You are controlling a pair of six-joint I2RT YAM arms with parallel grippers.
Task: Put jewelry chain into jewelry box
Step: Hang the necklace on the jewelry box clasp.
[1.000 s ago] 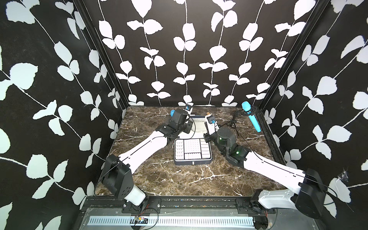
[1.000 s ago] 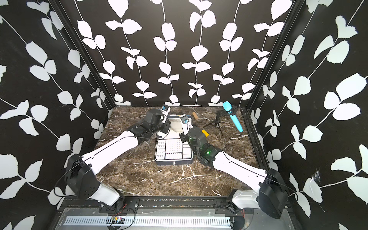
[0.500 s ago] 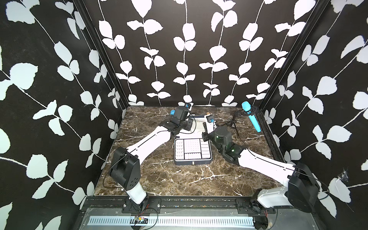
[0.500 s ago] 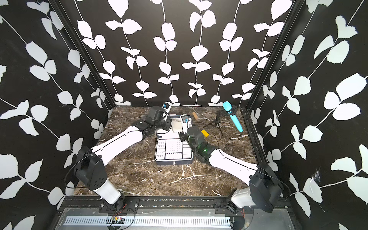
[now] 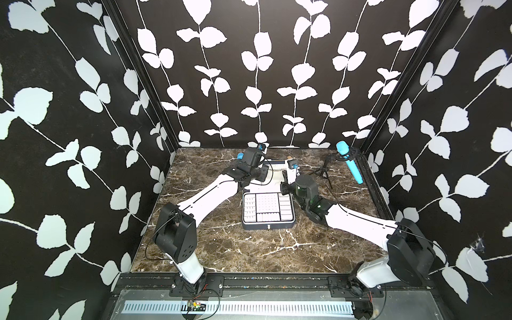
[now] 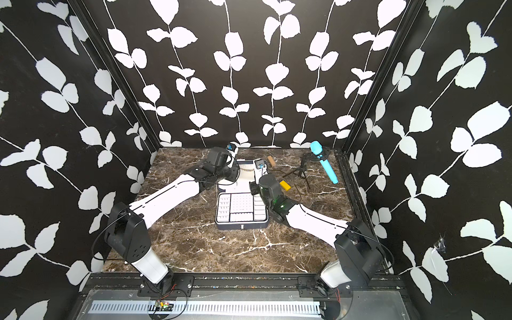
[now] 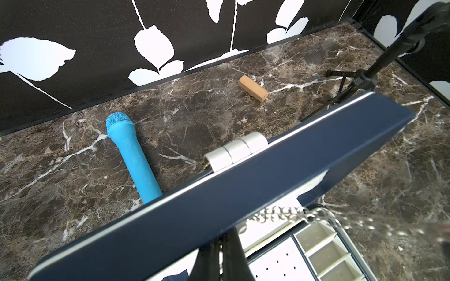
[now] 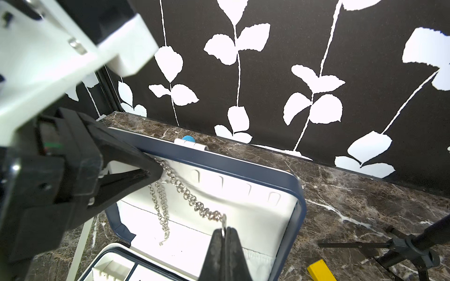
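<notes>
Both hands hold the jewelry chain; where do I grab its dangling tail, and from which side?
On the jewelry chain, pinch the tail's lower end, coming from the tray side: it hangs below the left hand, and the jewelry box lid stands behind it.

Black walls (image 5: pixel 249 83) printed with white leafy vines enclose three sides of a dark brown, marble-patterned tabletop (image 5: pixel 249 249) veined in white. Black posts (image 5: pixel 146 80) rise from the two far corners. A black rail (image 5: pixel 277 279) and a pale slotted strip (image 5: pixel 277 307) run just outside the tabletop's near edge, under bright, even light.
</notes>
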